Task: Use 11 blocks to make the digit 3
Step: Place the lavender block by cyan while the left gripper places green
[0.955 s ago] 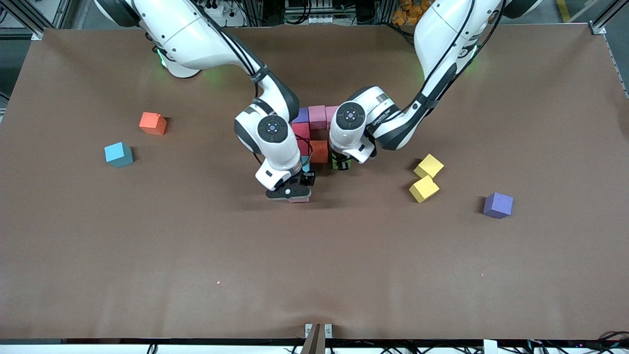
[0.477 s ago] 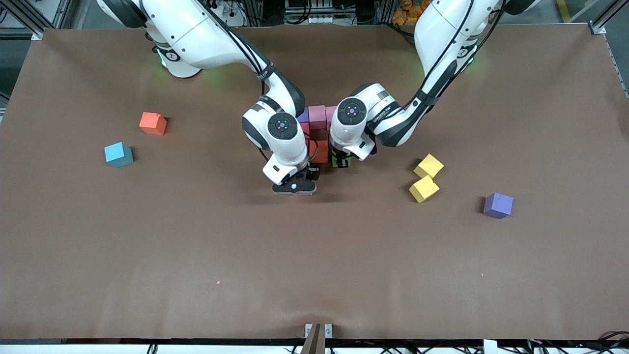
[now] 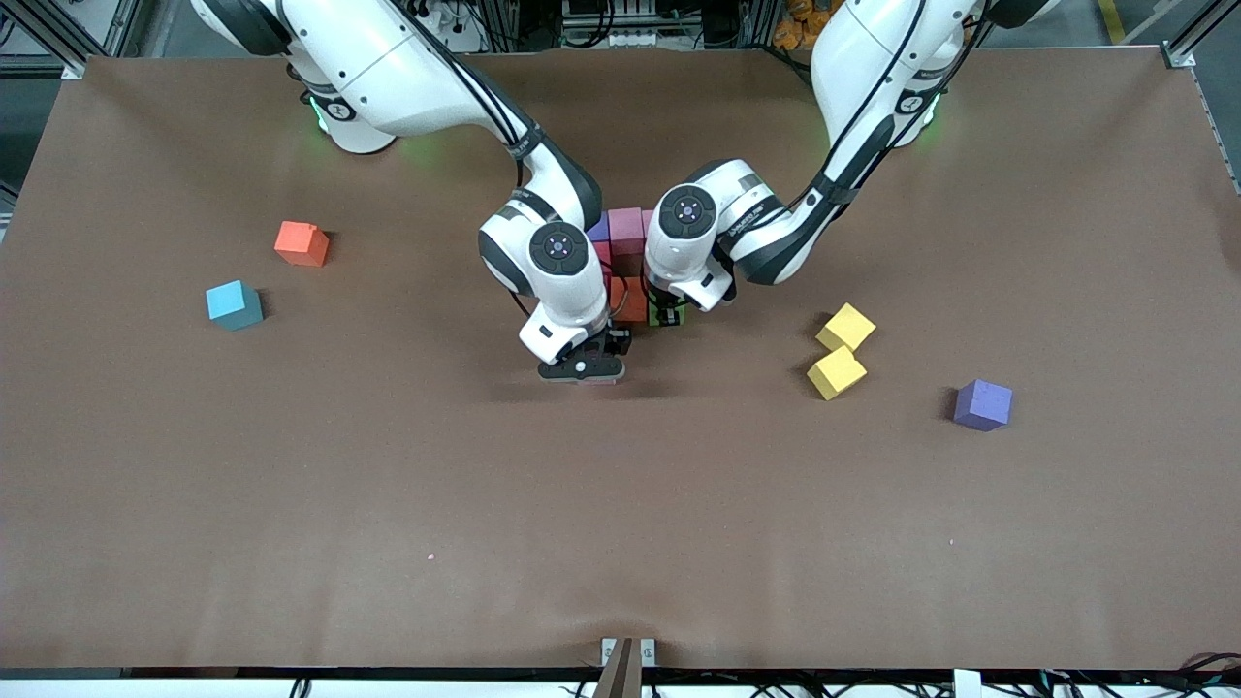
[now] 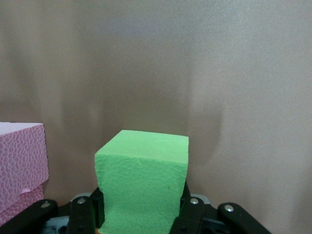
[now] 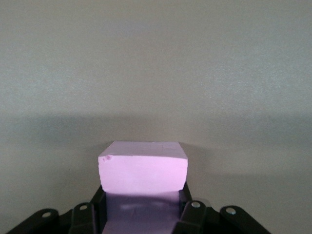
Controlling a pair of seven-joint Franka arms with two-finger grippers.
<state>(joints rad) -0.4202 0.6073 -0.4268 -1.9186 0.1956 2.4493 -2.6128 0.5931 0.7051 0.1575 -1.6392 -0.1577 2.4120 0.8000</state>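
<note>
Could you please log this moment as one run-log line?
left gripper: shut on green block | right gripper: shut on pink block | both beside digit 3

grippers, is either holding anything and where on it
Left gripper clamps the green block by two opposite sides; right gripper clamps a pink block likewise.

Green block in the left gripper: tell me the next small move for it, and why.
Probably lower the green block the last bit and release it. The left gripper is shut on it beside the orange block of the figure; the right gripper holds a pink block.
</note>
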